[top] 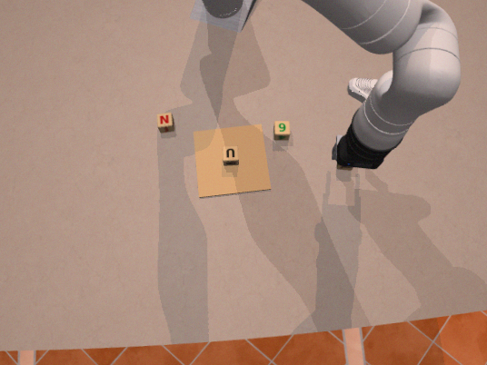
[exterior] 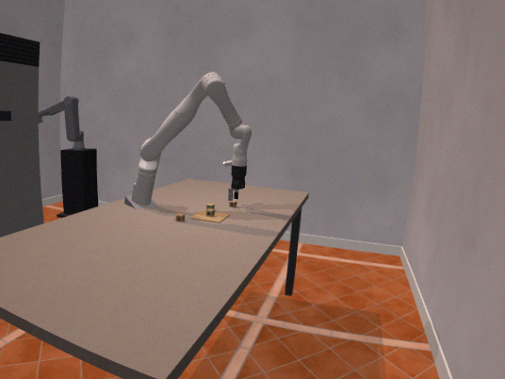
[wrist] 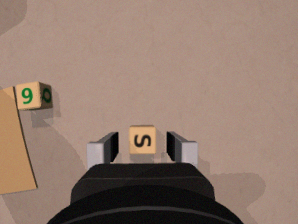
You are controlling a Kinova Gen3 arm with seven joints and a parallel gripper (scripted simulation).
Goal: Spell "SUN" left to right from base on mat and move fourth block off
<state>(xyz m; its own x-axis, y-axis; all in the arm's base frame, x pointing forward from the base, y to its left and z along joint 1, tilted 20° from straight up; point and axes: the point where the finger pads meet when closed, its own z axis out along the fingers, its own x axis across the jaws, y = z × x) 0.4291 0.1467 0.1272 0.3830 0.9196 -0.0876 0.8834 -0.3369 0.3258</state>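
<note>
The orange mat [top: 232,166] lies on the table. The U block [top: 231,154] sits on it near the middle. The N block [top: 164,121], with a red letter, lies on the table left of the mat. The block with a green 9 [top: 282,129] lies just off the mat's right edge; it also shows in the wrist view [wrist: 33,95]. The S block [wrist: 143,140] lies on the table right of the mat, between my gripper's [wrist: 143,145] open fingers, with gaps on both sides. In the top view my gripper [top: 347,165] hides the S block. In the exterior view the gripper [exterior: 234,195] is low over the table.
The arm's base [top: 223,11] stands at the far edge of the table. The table's near edge [top: 245,336] borders an orange tiled floor. A second arm on a black stand [exterior: 77,174] stands beyond the table.
</note>
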